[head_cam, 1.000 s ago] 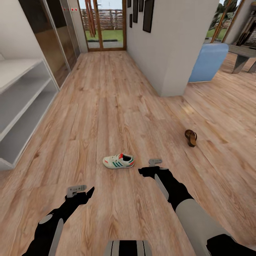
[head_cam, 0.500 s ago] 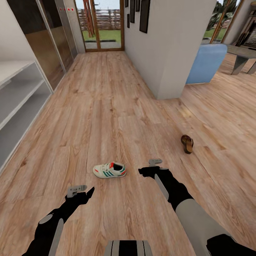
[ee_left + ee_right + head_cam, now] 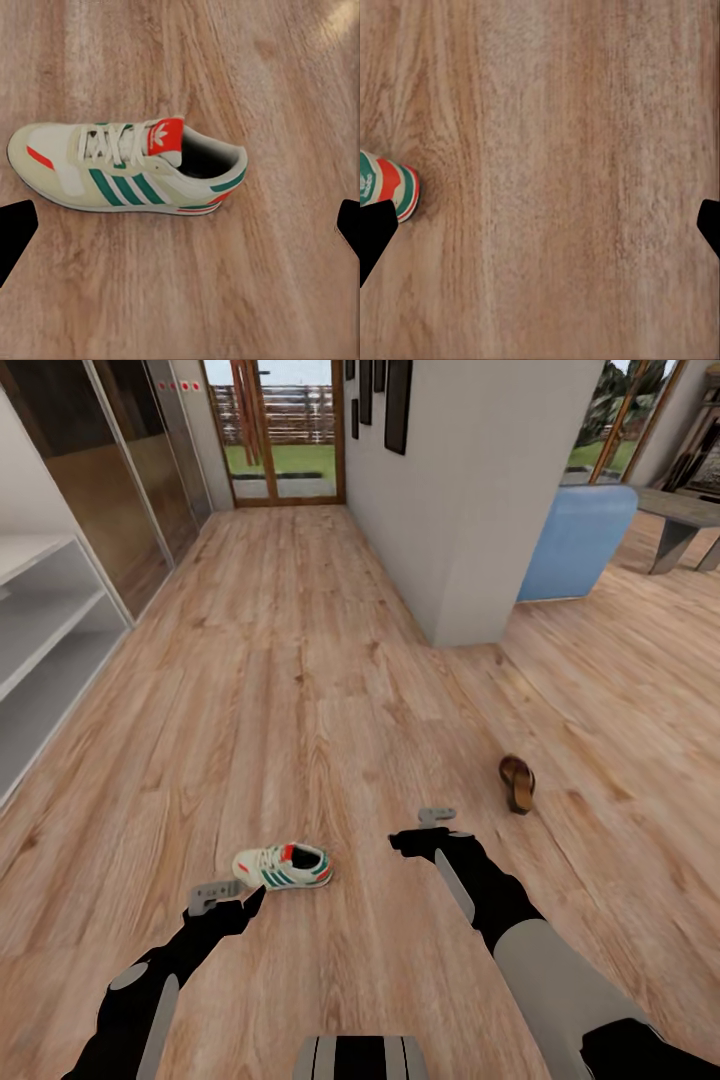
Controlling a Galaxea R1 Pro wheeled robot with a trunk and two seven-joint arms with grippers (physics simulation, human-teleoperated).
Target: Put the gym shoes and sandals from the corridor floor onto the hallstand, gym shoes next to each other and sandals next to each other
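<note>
From the head camera, one gym shoe [image 3: 282, 867] lies on its sole on the corridor floor [image 3: 300, 690], toe toward the hallstand [image 3: 45, 650] that stands well apart at the robot's left. The left gripper [image 3: 225, 895] hangs just beside the shoe, apart from it; the right gripper [image 3: 432, 830] hangs further right. A single sandal [image 3: 517, 783] lies on the floor beyond the right gripper.

From the left wrist, the fingers [image 3: 16, 232] are spread wide and empty, the gym shoe [image 3: 127, 169] lying between them.

From the right wrist, the fingers [image 3: 375, 229] are likewise wide apart, empty, with the shoe's heel [image 3: 388, 191] near one of them
</note>
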